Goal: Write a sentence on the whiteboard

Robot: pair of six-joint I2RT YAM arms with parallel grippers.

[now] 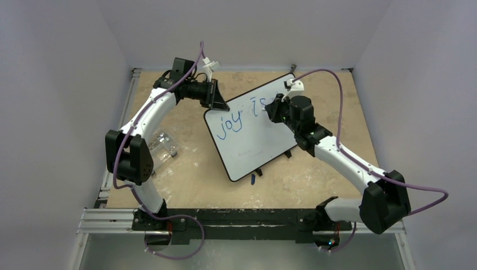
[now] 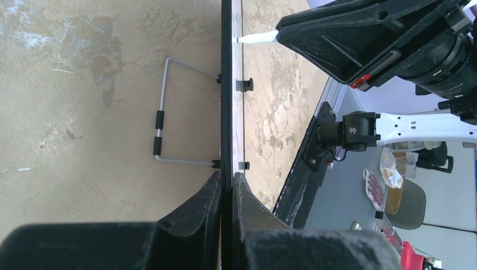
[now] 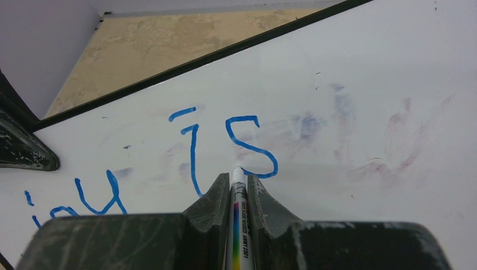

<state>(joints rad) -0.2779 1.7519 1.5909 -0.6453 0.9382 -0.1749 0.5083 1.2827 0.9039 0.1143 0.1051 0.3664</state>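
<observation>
On the bench the whiteboard stood slanted, its long axis running from the left claw, clamped on its edge, toward the far right. The right claw, nearer the writing, gripped a marker, its tip at the foot of the "s". The sentence read "joy is", with blank board below it. The barrel print was too blurred to read.

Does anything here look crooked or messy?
Yes. The whiteboard sits skewed on the table, one edge pinched by the left hand. Faint purple smudges stain it beside the blue writing.
</observation>
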